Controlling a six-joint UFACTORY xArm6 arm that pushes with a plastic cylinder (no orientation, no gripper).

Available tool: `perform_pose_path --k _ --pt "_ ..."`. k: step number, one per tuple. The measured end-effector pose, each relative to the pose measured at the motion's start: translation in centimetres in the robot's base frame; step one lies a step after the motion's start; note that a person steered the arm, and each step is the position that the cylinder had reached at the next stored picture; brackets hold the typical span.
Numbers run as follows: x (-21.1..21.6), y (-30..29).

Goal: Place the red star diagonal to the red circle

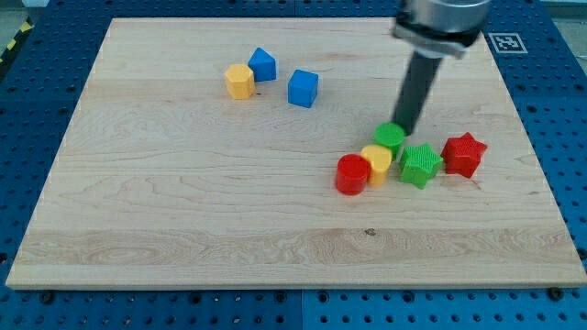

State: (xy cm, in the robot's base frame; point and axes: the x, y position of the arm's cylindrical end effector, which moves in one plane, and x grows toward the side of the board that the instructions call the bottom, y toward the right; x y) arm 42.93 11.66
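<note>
Nearest the frame's bottom sits the red circle (351, 174); the red star (463, 154) lies centre-right. The tip (404, 126) grips nothing, touching the green circle (390, 137). Star looks light, rigid, slidable; push its flat side.

Pale grainy wooden board (183, 211); ridged plastic red star (463, 154).

A straight dark rod, near black with a faint sheen along its length, hangs from a wider grey metallic collar (cut off by the view's top); it narrows to my tip (404, 126), plain, round and unmarked.
</note>
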Motion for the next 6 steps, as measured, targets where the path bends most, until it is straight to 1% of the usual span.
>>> perform_pose_path --k 1,2,3,4,5,6 --pt "-2.9 6.4" --pt "-3.3 17.9" --pt "2.8 22.7" --pt "5.8 18.3" --pt "4.9 10.2" --pt "4.5 4.9"
